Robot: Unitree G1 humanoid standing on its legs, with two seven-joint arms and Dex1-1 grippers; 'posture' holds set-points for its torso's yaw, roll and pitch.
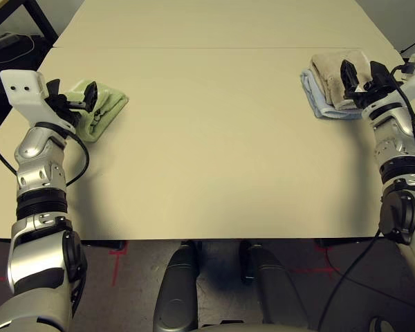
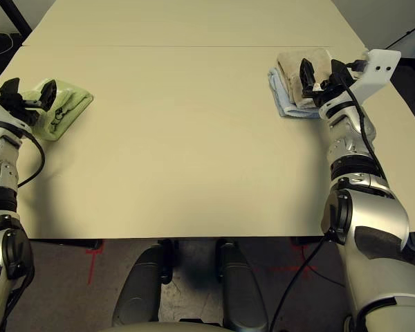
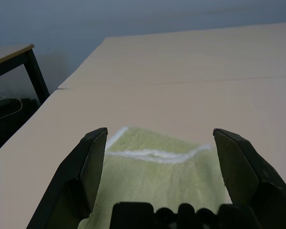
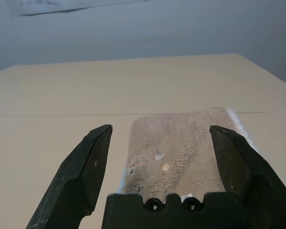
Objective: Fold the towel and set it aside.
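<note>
The beige towel (image 1: 330, 73) lies folded at the table's far right, stacked on a light blue folded towel (image 1: 317, 101). My right gripper (image 1: 363, 75) hovers just above its near end, open, both fingers above the towel (image 4: 176, 148) and nothing held. At the far left my left gripper (image 1: 72, 93) is open above a light green folded towel (image 1: 105, 107), its fingers (image 3: 93, 162) spread less wide than the white-stitched green cloth (image 3: 157, 176) beneath.
The cream table (image 1: 207, 138) has a seam line running across its far part. A dark side desk (image 3: 19, 55) with cables stands beyond the left edge. The right edge lies close to my right forearm.
</note>
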